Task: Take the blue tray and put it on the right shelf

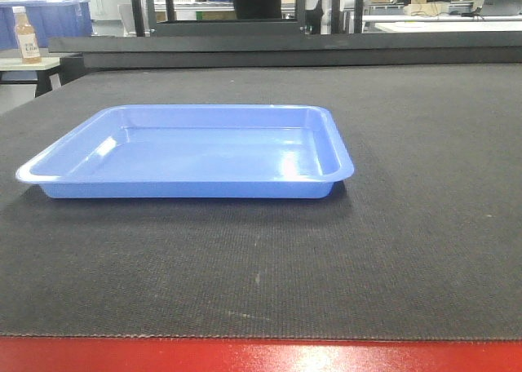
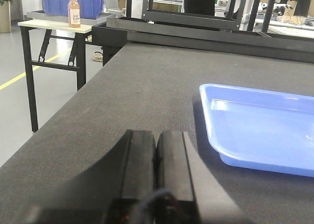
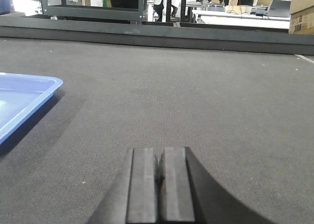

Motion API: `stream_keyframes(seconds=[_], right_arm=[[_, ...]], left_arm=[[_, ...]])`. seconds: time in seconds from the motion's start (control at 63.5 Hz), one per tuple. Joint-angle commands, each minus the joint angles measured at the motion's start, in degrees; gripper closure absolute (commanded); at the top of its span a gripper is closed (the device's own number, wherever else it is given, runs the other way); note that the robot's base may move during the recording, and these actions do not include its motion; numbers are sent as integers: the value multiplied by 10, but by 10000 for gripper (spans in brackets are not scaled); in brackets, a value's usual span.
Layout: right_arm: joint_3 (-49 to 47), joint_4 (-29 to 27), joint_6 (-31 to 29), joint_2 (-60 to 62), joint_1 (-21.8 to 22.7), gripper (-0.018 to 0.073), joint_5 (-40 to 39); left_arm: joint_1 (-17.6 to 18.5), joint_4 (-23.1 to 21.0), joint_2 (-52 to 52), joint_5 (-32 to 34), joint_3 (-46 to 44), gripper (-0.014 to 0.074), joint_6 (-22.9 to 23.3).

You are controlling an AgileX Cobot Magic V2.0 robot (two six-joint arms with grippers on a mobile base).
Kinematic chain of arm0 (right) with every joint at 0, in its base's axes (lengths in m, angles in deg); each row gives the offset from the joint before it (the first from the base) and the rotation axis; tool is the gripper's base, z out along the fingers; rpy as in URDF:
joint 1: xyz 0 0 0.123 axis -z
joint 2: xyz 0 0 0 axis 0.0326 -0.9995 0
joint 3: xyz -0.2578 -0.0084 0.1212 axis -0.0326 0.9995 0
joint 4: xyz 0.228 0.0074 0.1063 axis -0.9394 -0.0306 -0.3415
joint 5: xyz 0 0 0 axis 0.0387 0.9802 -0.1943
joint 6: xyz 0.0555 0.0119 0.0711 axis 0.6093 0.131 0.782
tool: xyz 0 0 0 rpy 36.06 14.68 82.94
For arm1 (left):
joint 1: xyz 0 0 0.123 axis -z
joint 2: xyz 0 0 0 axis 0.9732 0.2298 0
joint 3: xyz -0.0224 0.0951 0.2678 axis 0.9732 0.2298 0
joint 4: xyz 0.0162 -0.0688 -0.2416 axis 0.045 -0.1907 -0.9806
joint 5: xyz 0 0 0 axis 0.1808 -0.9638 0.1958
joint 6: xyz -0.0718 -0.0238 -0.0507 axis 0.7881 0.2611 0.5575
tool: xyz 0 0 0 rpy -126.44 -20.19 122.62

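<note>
The blue tray [image 1: 192, 149] lies flat and empty on the dark mat, left of centre in the front view. Its near left corner shows in the left wrist view [image 2: 260, 128], and its right corner in the right wrist view [image 3: 22, 98]. My left gripper [image 2: 156, 135] is shut, low over the mat, to the left of the tray and apart from it. My right gripper [image 3: 158, 153] is shut too, over bare mat to the right of the tray. Neither holds anything. The right shelf is out of view.
The dark mat [image 1: 408, 225] has a red front edge [image 1: 261, 356]. A black frame [image 1: 285, 46] runs along the far side. Off the table's left stands a side table [image 2: 54, 25] with a bottle [image 2: 74, 9] and a dark-blue bin [image 2: 59, 0].
</note>
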Motion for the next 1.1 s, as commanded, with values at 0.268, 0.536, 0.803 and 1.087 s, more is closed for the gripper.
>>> stream_keyframes(seconds=[0.268,0.536,0.803,1.087], right_arm=[[-13,0,-3,12,3,543,-51],[-13,0,-3,12,3,543,-60],[-13,0,-3,12,4,543,-95],[-87,-39,-3,6,4,536,-138]], left_arm=[[0,-3,-9,51,17,645,-3],[0,-3,-9,52,17,645,-3],[0,-6,-9,94,17,645,-1],[0,-13,30,161,-98,643,1]])
